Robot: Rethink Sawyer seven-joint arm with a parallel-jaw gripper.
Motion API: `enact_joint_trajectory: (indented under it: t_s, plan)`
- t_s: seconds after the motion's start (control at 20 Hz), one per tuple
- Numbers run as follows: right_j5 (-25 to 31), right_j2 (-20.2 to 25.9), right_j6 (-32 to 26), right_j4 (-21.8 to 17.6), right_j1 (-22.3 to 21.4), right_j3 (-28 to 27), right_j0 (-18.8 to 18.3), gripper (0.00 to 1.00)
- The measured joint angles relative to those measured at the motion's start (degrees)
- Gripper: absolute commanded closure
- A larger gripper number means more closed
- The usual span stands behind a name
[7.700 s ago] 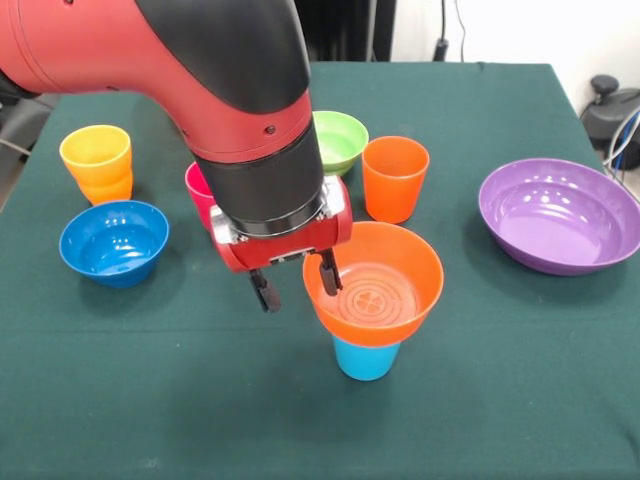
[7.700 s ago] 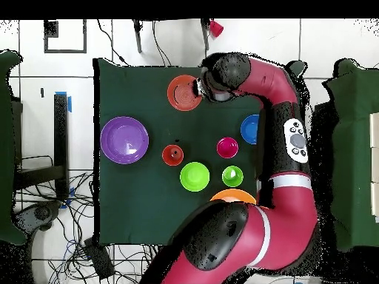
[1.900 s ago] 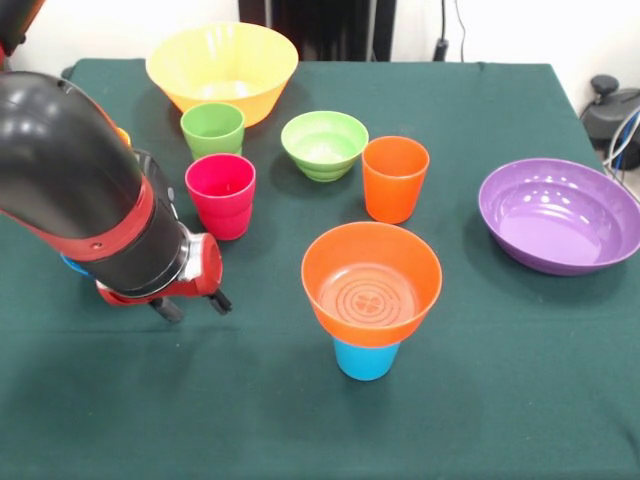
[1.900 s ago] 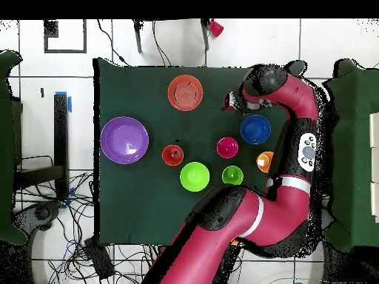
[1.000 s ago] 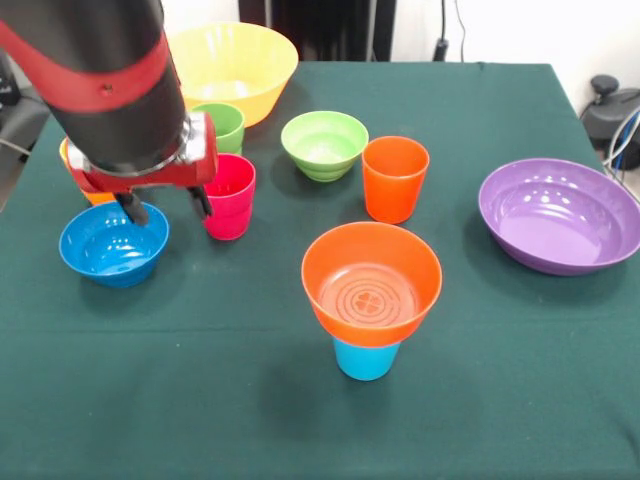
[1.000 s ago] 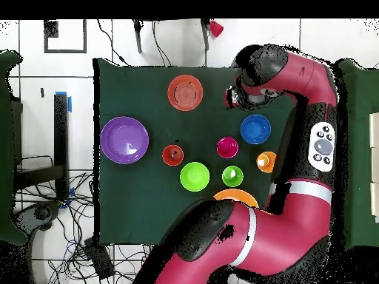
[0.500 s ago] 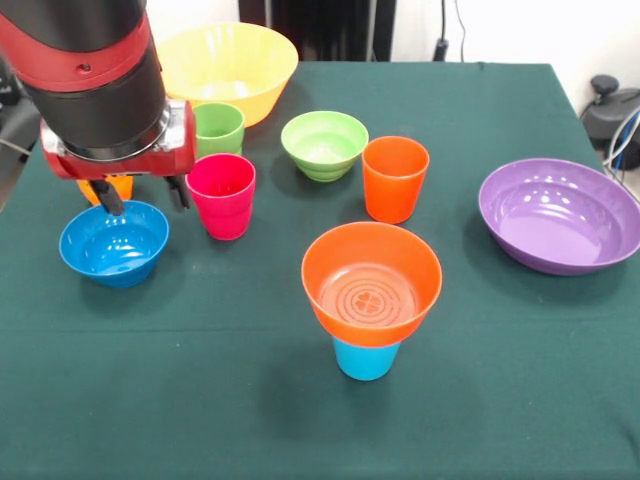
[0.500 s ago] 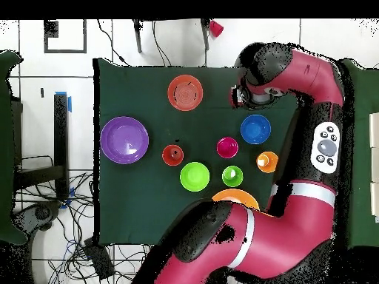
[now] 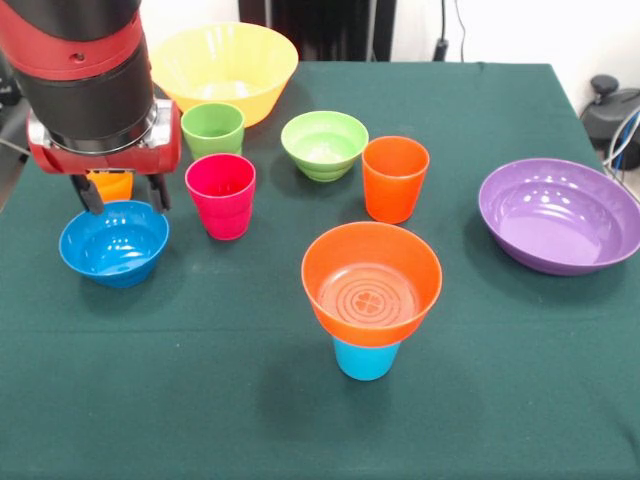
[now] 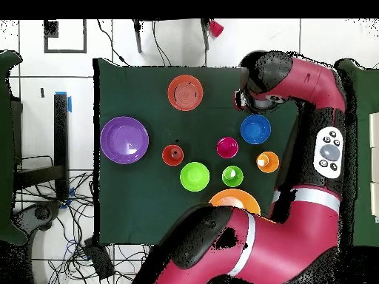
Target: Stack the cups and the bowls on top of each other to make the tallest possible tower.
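An orange bowl (image 9: 371, 282) sits on an upright light blue cup (image 9: 365, 358), a two-piece tower near the table's front; it also shows in the overhead view (image 10: 185, 92). My gripper (image 9: 122, 195) is open and empty, its fingers (image 9: 157, 192) hanging over the far rim of the blue bowl (image 9: 113, 242). The yellow-orange cup (image 9: 110, 185) stands just behind it, mostly hidden. The magenta cup (image 9: 221, 195), green cup (image 9: 212, 128), orange cup (image 9: 395, 178), light green bowl (image 9: 324, 143), yellow bowl (image 9: 222, 68) and purple bowl (image 9: 558, 215) stand apart on the green cloth. In the overhead view the gripper (image 10: 240, 100) is beside the blue bowl (image 10: 255, 129).
The arm's thick red and black wrist (image 9: 85, 70) rises over the table's left side and hides part of the yellow bowl. The green table (image 9: 200, 400) ends at the picture's left and right.
My gripper has moved left and back from the orange bowl to over the blue bowl, staying open. Nothing else has moved.
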Motion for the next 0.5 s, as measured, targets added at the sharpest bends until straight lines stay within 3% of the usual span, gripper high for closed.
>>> enact_joint_trajectory:
  t_s: [0.25,0.5]
  plan:
    - [-4.87,-1.34,0.0,-0.21,-1.29,3.44,0.45,0.0]
    - [-5.0,-2.68,0.0,-0.3,-1.36,3.52,1.79,0.0]
